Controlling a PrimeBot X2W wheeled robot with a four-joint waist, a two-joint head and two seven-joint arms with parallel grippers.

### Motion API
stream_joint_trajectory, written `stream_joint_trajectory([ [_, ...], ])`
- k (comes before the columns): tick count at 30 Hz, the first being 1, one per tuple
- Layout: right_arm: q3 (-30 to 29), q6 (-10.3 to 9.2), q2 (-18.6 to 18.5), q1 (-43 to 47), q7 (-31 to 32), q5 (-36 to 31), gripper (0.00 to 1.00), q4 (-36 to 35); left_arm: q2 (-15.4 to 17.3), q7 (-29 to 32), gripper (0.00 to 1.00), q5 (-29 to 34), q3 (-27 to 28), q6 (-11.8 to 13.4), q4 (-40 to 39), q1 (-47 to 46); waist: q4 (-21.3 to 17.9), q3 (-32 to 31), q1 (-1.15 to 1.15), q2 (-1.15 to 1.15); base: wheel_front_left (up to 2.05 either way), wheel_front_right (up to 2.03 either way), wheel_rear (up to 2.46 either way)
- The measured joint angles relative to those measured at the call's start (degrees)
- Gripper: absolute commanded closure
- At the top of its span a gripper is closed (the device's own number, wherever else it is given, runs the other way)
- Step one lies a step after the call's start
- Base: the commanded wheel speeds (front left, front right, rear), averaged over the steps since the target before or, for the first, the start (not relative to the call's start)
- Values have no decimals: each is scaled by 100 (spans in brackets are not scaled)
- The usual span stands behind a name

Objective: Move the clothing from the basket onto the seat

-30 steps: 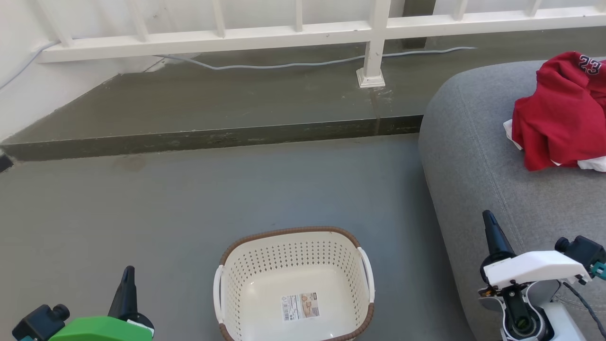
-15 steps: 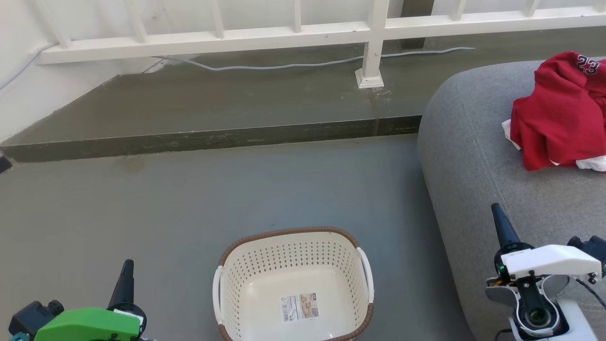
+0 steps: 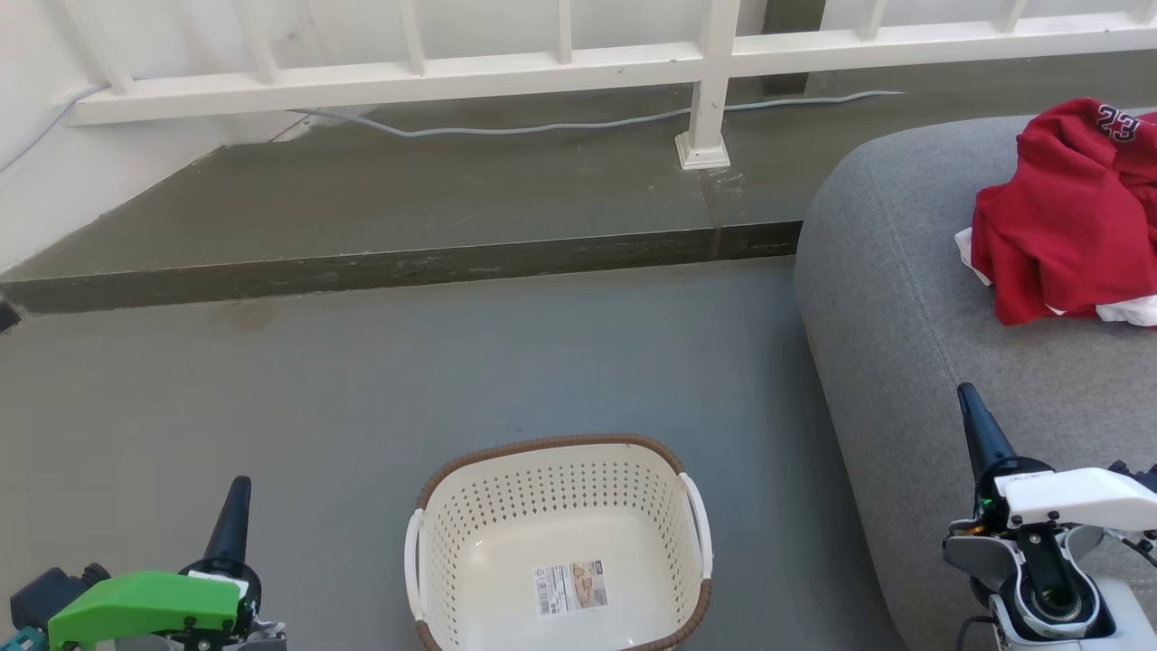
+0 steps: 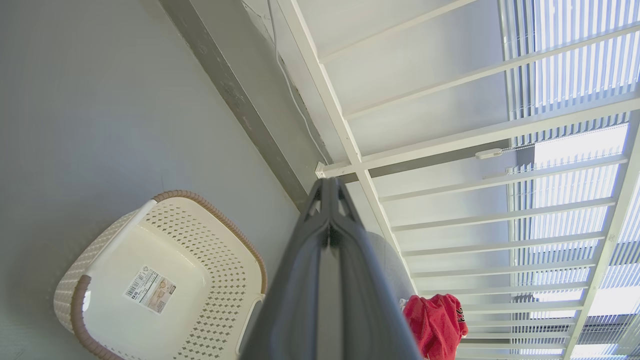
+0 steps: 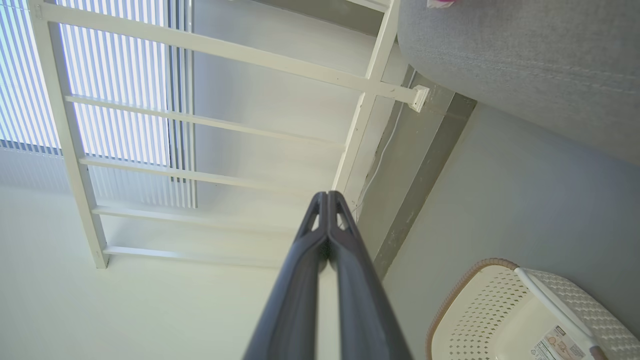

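A wide stretch of smooth grey floor (image 3: 362,380) lies between the basket (image 3: 553,442) and a low dark step (image 3: 407,268) at the floor's far edge. A white railing (image 3: 407,77) stands on top of the step, and a thin pale cable (image 3: 542,125) runs along its foot. A white wall (image 3: 45,199) closes the floor's far left corner. The seat (image 3: 904,298) takes up the right side. Its round edge bulges toward the basket, with a narrow strip of floor between them.

The basket is cream plastic full of small holes. It has round corners, a brown woven-look rim and a white handle (image 3: 700,520) on each side. A sticker (image 3: 571,586) lies flat on its bottom. The seat is a big soft grey cushion of rough cloth with sewn seams. The clothing (image 3: 1058,226) is red and shiny, crumpled in a heap, with bits of white at its lower edge and a white "23" on top.

The clothing lies on top of the seat, well back from the seat's round left edge. The right gripper (image 3: 969,398) is by the seat's near left edge, well apart from the clothing, with its two dark fingers pressed together on nothing. The left gripper (image 3: 237,493) hangs over the floor left of the basket, also clenched on nothing and far from the clothing.
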Motion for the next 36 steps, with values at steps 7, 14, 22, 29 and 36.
stream_joint_trajectory([
  [7,-121,32,3,-22,141,519,100,-12,-24,121,100,-474,51,-112,138,-130,-10,-6,0,0,0,0,0],
  [14,-263,90,10,-101,271,1010,100,-30,-89,224,100,-911,158,-201,223,-264,-20,-11,0,0,0,0,0],
  [22,-400,124,14,-102,412,1539,100,-32,-116,347,100,-1386,211,-304,369,-391,-30,-16,0,0,0,0,0],
  [29,-422,140,14,-102,420,1623,100,-36,-121,368,100,-1488,222,-348,391,-455,-31,-17,0,0,0,0,0],
  [36,-424,140,14,-102,434,1623,100,-38,-122,368,100,-1489,225,-349,413,-456,-31,-18,0,0,0,0,0],
])
